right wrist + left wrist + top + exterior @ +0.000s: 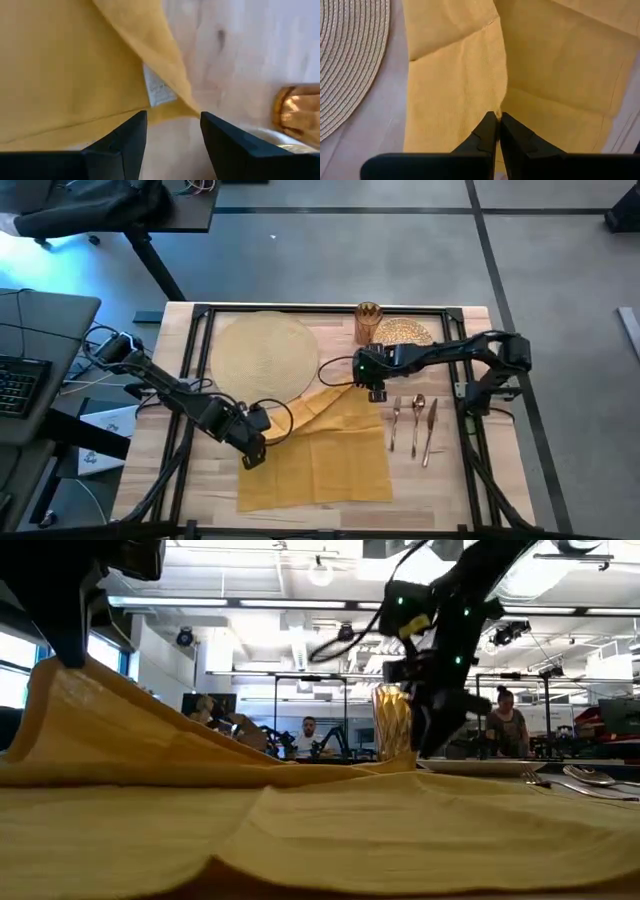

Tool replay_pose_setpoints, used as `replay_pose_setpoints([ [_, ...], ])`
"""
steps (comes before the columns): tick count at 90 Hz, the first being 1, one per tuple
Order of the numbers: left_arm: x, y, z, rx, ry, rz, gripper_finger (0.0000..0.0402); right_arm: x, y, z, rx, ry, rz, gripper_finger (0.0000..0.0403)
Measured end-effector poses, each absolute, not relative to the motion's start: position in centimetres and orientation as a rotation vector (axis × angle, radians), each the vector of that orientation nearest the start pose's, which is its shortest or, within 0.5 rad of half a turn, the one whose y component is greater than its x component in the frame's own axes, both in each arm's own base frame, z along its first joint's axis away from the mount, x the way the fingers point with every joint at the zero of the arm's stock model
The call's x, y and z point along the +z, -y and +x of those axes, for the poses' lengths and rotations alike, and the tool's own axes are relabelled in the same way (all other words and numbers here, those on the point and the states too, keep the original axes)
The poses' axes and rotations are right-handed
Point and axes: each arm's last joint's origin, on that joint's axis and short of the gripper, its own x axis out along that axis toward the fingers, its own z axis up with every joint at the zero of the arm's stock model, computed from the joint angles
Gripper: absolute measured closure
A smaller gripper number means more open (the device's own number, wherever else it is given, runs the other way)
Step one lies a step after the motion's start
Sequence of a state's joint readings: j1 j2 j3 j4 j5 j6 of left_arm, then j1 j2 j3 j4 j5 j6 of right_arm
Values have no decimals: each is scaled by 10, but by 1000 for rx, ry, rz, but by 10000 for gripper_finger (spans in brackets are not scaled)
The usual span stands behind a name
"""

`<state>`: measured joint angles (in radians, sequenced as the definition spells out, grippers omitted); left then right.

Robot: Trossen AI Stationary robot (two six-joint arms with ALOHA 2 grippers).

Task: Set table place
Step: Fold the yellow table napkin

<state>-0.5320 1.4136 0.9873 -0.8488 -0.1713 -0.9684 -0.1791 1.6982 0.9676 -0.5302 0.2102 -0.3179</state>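
Note:
On the table (pixel 450 480) lies the place, a round tan woven placemat (pixel 262 355), at the far left of centre. Its rim (pixel 350 60) also shows in the left wrist view. A mustard-yellow napkin (pixel 330 450) is spread on the near half of the table. Its far part runs up beside the placemat. My left gripper (pixel 254 458) is shut on the napkin's left side, which rises there (pixel 70 690). My right gripper (pixel 374 390) stands open over the napkin's far right corner (pixel 187 107), one finger on either side of it. A white label (pixel 157 90) shows by that corner. My left gripper pinches a raised fold of the napkin (pixel 501 102) between its two fingers, at the cloth's left side. The fingers slant down from the table's left. The fold stands lifted off the table while the rest of the napkin lies flat. Whether my right gripper touches the corner cannot be told.
A gold cup (pixel 368 323) and a gold patterned plate (pixel 404 332) stand at the far side, right of the placemat. A fork, spoon and knife (pixel 412 422) lie right of the napkin. People (pixel 307 735) sit in the room beyond the table.

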Motion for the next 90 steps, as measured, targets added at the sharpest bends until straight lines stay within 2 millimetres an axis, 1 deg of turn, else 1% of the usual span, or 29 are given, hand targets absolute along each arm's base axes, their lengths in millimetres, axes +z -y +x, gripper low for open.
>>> replay_pose_setpoints([
  [14, 225, 125, 222, 279, -1213, -405, 401, 148, 58, 308, -167, -1271, -288, 281],
  [23, 225, 125, 222, 278, -1213, -405, 401, 148, 58, 308, -216, -1277, -308, 311],
  [43, 225, 125, 222, 278, -1215, -405, 401, 144, 62, 308, -180, -1290, -295, 358],
  [50, 225, 125, 222, 279, -1216, -405, 401, 143, 61, 307, -154, -1294, -278, 387],
  [55, 226, 125, 222, 283, -1213, -409, 401, 146, 59, 306, -137, -1305, -278, 397],
  [61, 231, 123, 223, 300, -1191, -407, 401, 154, 55, 307, -128, -1296, -286, 401],
  [71, 246, 115, 226, 392, -1154, -360, 401, 177, 49, 302, -136, -1262, -270, 403],
  [84, 267, 96, 224, 559, -1136, -253, 401, 210, 43, 284, -132, -1235, -139, 403],
  [90, 272, 88, 223, 610, -1151, -210, 401, 219, 41, 276, -125, -1236, -91, 403],
])
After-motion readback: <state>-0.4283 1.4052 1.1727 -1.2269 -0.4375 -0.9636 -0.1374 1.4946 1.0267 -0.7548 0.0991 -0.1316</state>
